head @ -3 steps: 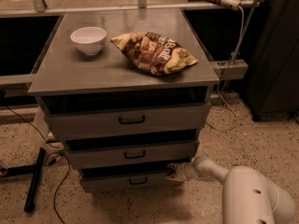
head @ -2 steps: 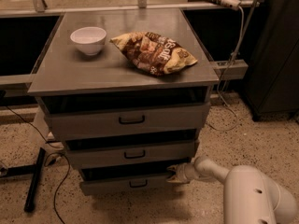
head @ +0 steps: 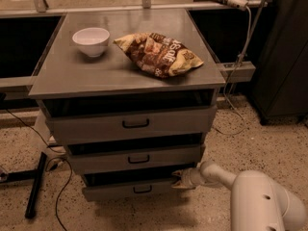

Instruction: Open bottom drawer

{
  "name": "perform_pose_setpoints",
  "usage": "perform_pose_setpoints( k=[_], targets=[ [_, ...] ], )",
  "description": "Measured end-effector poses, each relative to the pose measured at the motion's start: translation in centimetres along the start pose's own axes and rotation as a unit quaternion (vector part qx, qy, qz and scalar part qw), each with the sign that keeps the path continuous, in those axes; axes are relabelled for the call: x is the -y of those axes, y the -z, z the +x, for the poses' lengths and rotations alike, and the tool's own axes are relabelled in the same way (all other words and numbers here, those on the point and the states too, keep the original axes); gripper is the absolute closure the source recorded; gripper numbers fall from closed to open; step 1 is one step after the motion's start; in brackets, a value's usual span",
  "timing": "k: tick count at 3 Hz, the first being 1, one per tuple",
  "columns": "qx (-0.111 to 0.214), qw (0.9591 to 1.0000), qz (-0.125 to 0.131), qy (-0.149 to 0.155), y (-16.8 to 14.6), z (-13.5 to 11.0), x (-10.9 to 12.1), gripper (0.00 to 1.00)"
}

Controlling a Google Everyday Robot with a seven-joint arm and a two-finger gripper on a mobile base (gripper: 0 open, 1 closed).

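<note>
The gripper sits low at the right top edge of the bottom drawer, probably to hook it and drag it nearer; it isn't clenched.

Bench and bottom drawer: grey metal, matt, smooth, with a black bar handle. Bowl glossy white, looks ceramic. Chip bag crinkled, shiny foil. Floor speckled, stone-like. End effector at the bottom drawer's upper right edge, on a smooth white plastic arm.
</note>
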State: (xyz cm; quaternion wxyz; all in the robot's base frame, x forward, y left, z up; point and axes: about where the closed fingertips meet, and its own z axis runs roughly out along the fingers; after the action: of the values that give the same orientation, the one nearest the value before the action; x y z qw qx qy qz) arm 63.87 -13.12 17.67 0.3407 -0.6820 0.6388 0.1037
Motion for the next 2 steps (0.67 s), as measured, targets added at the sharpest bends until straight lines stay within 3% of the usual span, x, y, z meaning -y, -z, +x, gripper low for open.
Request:
perform_pose_setpoints(
  k=[2],
  targets=[
    [0.012,0.9998,-0.007,-0.014,0.01,0.54,-0.71,0.35]
  ],
)
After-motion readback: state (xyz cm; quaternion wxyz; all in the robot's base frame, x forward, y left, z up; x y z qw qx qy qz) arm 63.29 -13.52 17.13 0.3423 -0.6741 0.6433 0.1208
